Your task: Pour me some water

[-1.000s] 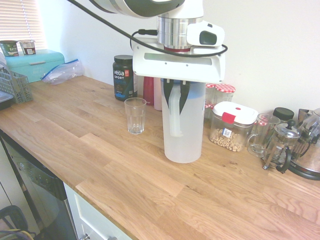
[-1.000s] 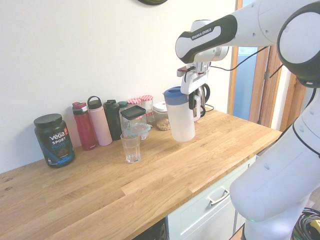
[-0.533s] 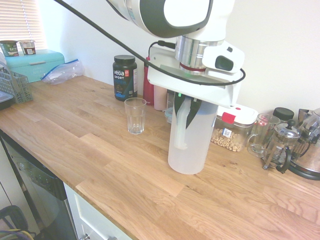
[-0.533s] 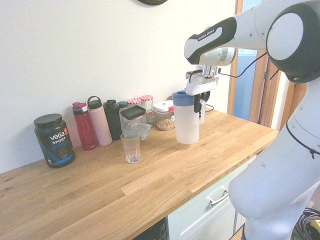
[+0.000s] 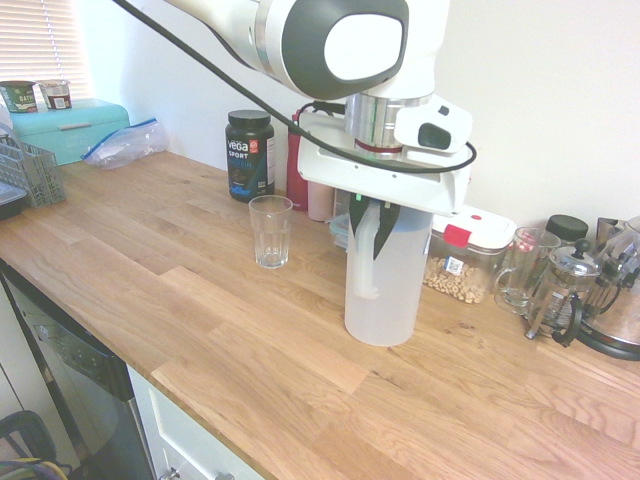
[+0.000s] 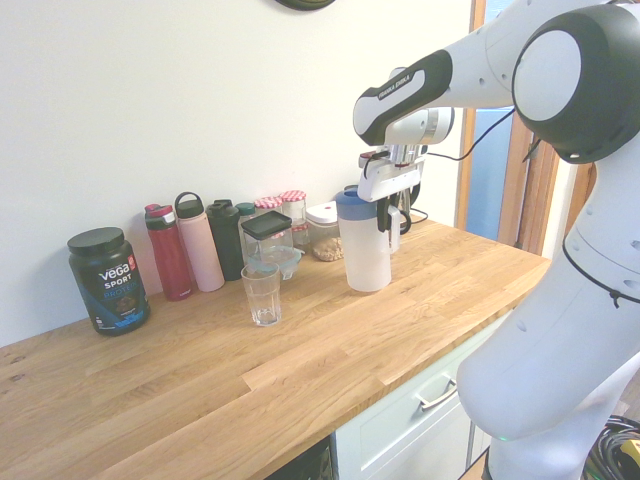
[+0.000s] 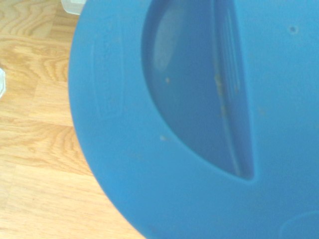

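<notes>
Lowering since a second ago, the hand (image 5: pixel 372 215), clamped shut on the pitcher (image 5: pixel 385 275) handle, nears the surface (image 5: pixel 200 300); glass (image 5: pixel 270 231) at nine o'clock unfilled.

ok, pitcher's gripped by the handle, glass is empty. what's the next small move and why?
Probably set the pitcher down here and let go of the handle before any tilt. The gripper is shut on the pitcher's handle, the pitcher stands upright at or just above the counter, and the empty glass stands well apart from it, in front of the bottles. Tilting here would likely spill on the wood.
</notes>
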You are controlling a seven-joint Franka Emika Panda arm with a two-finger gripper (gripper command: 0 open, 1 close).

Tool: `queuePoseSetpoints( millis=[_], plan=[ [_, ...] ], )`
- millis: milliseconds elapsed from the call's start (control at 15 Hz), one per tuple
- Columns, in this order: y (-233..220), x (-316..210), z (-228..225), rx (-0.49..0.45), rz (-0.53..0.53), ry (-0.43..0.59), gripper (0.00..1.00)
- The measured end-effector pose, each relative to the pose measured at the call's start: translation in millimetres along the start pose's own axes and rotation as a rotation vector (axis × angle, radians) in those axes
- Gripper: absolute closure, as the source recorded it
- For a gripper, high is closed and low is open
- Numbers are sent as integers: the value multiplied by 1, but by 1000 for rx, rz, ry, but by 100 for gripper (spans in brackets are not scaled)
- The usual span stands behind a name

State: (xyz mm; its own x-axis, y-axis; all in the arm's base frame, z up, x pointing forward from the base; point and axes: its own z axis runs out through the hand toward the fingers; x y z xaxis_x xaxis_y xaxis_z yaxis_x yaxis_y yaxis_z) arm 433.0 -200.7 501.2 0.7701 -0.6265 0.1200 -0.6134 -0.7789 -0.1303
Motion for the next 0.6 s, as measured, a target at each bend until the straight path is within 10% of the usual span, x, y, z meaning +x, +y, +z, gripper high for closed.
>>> queuePoseSetpoints(
  millis=[67, 133, 600],
  plan=[
    [0, 1, 3, -1, 6, 0, 100],
    [1, 2, 5, 5, 11, 7, 0],
    [7, 2, 14, 17, 36, 26, 0]
  ],
)
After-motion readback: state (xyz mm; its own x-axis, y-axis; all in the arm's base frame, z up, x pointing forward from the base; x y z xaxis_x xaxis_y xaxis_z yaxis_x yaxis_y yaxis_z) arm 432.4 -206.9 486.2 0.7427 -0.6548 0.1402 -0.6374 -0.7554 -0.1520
